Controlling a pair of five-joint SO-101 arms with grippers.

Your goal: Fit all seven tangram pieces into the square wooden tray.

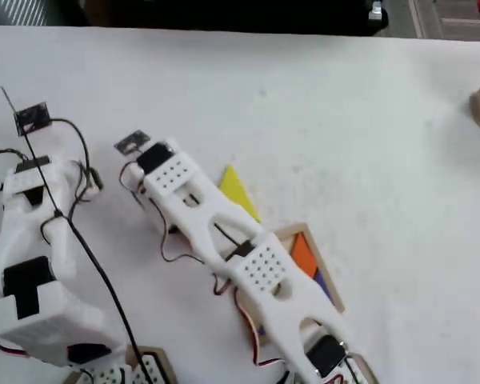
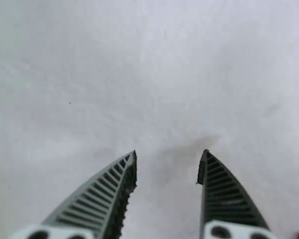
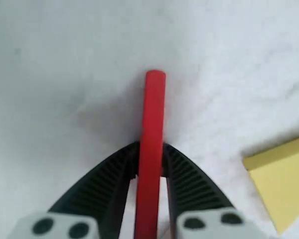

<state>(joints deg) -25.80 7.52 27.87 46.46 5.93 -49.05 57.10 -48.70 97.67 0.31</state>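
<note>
right gripper [image 3: 150,152] clamped on red piece [image 3: 155,104] edge-on | left gripper [image 2: 168,162] wide, empty | risk: thin grip, piece may twist, slip or snag tray [image 1: 326,274] rim

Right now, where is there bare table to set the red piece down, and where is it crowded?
The widest bare table lies beyond the yellow piece, out to the far edge. Bare surface also lies at the open left gripper. It is crowded around the tray, where the right arm hangs over it; the right gripper holds the red piece.
</note>
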